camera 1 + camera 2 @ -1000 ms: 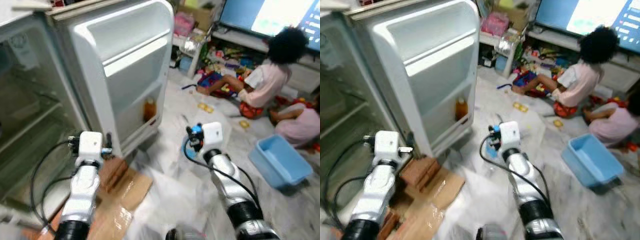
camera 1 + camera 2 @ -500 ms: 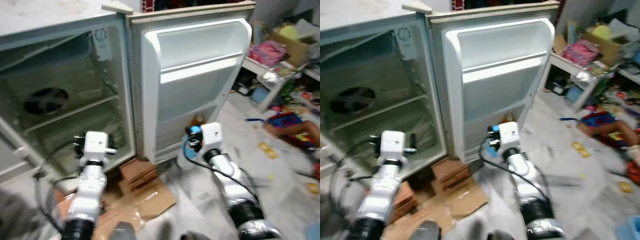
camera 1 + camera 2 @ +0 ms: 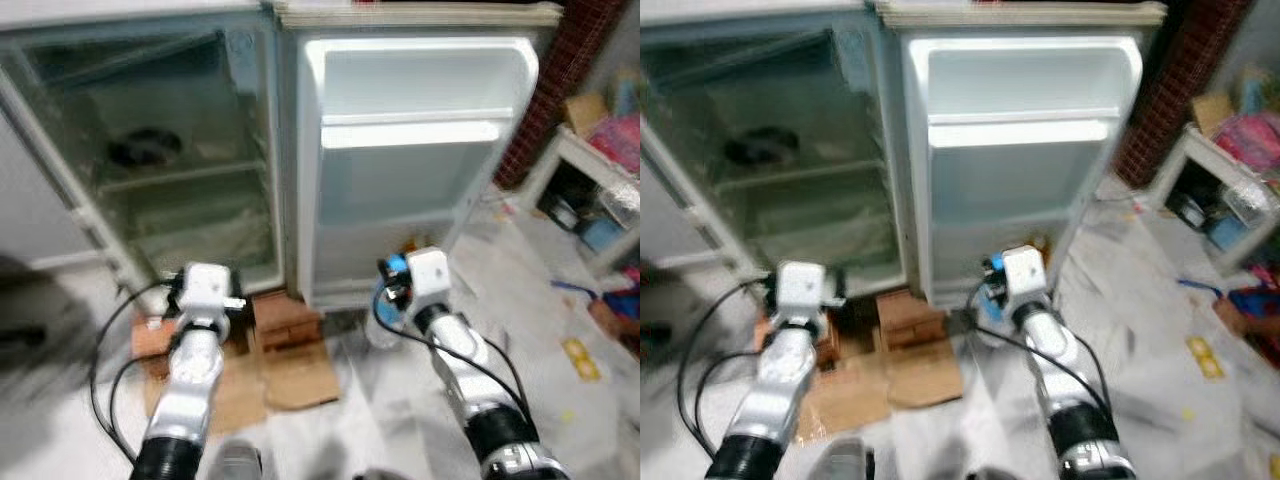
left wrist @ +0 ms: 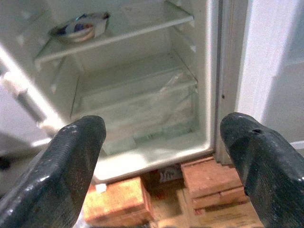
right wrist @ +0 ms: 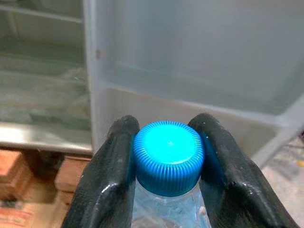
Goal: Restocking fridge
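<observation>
Fridge [image 3: 150, 160] stands open ahead, its door [image 3: 420, 150] swung wide, propped on bricks [image 4: 209, 178] over cardboard [image 3: 290, 370]. The right tool [image 5: 167, 161] pinches the blue cap [image 5: 168, 154] of a clear bottle [image 5: 166, 209], held low before the door's bottom shelf. The left tool [image 4: 161, 142] is spread wide, facing the lower compartment; a bowl [image 4: 80, 26] sits on the upper shelf.

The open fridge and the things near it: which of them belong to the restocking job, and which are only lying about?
Belonging to the job:
- white fridge with open door
- clear plastic bottle with blue ribbed cap, clamped at the cap by the right gripper
- left gripper, open, facing the fridge shelves

Only lying about:
- reddish bricks under the fridge
- flat brown cardboard
- small bowl on a fridge shelf
</observation>
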You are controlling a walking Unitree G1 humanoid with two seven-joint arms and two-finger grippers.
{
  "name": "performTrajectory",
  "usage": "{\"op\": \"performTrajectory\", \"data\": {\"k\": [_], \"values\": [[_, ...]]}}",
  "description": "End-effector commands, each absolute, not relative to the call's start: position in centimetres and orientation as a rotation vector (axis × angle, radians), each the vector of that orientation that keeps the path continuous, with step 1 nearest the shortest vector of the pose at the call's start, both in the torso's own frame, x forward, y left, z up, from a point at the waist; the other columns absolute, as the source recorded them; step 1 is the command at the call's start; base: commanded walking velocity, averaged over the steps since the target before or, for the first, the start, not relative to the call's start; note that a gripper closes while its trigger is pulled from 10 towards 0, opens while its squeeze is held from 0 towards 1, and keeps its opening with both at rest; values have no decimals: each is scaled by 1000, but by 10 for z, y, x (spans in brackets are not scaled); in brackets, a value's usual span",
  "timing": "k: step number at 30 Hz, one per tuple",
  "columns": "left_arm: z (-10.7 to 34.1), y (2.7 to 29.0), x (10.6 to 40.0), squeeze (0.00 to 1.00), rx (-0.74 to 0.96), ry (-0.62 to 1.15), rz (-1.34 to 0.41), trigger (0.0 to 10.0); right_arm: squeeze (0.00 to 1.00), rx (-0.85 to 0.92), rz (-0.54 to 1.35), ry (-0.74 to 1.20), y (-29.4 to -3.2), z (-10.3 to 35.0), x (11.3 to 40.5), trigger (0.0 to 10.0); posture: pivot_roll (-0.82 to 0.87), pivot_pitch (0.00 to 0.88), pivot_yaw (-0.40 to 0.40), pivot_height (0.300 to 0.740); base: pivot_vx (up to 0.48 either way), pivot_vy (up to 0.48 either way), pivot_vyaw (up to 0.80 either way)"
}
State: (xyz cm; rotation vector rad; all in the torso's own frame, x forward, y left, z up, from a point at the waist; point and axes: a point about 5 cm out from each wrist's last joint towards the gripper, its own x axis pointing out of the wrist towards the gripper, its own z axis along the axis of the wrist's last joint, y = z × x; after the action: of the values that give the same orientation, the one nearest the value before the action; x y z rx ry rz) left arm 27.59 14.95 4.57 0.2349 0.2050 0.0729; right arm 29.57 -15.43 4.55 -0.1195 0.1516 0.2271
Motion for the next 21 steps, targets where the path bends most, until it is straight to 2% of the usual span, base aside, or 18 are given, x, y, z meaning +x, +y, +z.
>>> {"op": "performTrajectory", "data": {"k": [1, 4, 7, 21], "values": [[46, 158, 276, 0, 233, 210, 98, 10000, 0, -108, 246, 99, -146, 57, 302, 10000, 50, 0, -55, 740, 0, -480, 794], [46, 160, 276, 0, 243, 212, 104, 10000, 0, -106, 247, 99, -146, 56, 302, 10000, 51, 0, -53, 740, 0, -480, 792], [48, 161, 276, 0, 212, 194, 113, 10000, 0, -104, 247, 100, -146, 56, 302, 10000, 52, 0, -52, 740, 0, 0, 567], [48, 177, 266, 0, 135, 198, 104, 10000, 0, -24, 159, 64, -155, 61, 302, 10000, 54, 0, -45, 740, 0, 0, 0]]}}
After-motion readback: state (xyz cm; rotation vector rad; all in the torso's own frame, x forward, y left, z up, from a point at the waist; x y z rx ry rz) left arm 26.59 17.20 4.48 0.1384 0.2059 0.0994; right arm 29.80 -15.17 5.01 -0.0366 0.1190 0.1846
